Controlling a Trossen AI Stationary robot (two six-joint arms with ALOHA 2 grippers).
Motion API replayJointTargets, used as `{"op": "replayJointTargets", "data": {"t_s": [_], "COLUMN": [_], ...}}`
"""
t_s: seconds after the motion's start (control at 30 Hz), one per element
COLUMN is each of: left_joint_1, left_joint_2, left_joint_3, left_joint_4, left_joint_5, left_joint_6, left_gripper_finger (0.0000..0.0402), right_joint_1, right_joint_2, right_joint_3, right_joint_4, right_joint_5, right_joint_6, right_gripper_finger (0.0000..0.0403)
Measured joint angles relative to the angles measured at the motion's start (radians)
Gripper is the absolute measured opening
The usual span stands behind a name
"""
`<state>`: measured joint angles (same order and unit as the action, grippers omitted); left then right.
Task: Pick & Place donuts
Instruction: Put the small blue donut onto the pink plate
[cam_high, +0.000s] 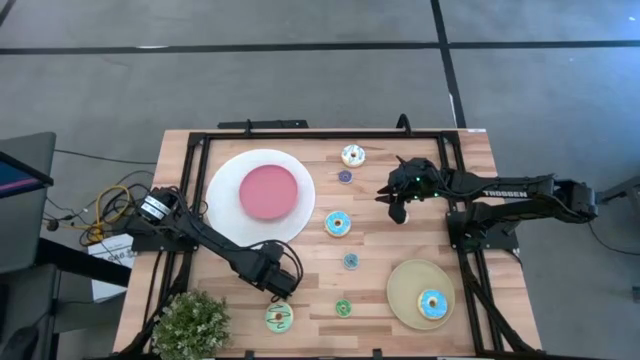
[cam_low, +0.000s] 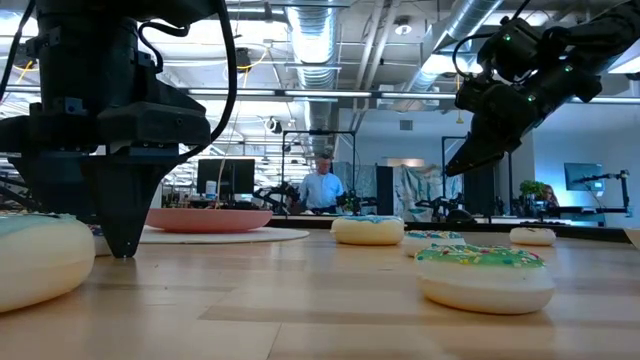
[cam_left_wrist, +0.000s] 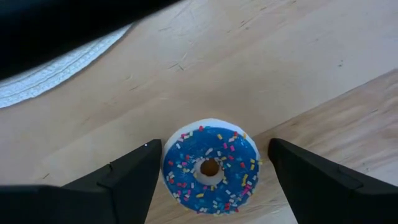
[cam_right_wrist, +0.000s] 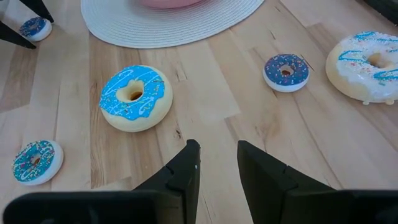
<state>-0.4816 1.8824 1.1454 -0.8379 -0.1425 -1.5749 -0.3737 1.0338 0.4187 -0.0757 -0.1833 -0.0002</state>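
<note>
Dark fingers of my left gripper (cam_left_wrist: 211, 180) stand wide around a small blue donut (cam_left_wrist: 210, 167) on the table (cam_high: 420, 240) near the white plate (cam_high: 225, 215). Closing off-centre could flick it away. Right gripper (cam_right_wrist: 217, 163) hovers, jaws narrow, empty.

Left claw (cam_high: 281, 287) hangs near the bench's (cam_high: 420, 240) front edge, just above a blue-iced donut (cam_high: 279, 318); right claw (cam_high: 397, 206) hovers toward the rear.
</note>
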Motion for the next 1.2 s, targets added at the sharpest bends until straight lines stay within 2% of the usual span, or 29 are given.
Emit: {"op": "replayJointTargets", "data": {"t_s": [1.2], "left_joint_1": [0.000], "left_joint_2": [0.000], "left_joint_3": [0.000], "left_joint_4": [0.000], "left_joint_5": [0.026], "left_joint_6": [-0.001], "left_gripper_finger": [0.0297], "right_joint_1": [0.000], "right_joint_2": [0.000], "right_joint_3": [0.000], "right_joint_4": [-0.001], "right_joint_5": [0.000], "right_joint_6": [0.000], "right_gripper_finger": [0.0098]}}
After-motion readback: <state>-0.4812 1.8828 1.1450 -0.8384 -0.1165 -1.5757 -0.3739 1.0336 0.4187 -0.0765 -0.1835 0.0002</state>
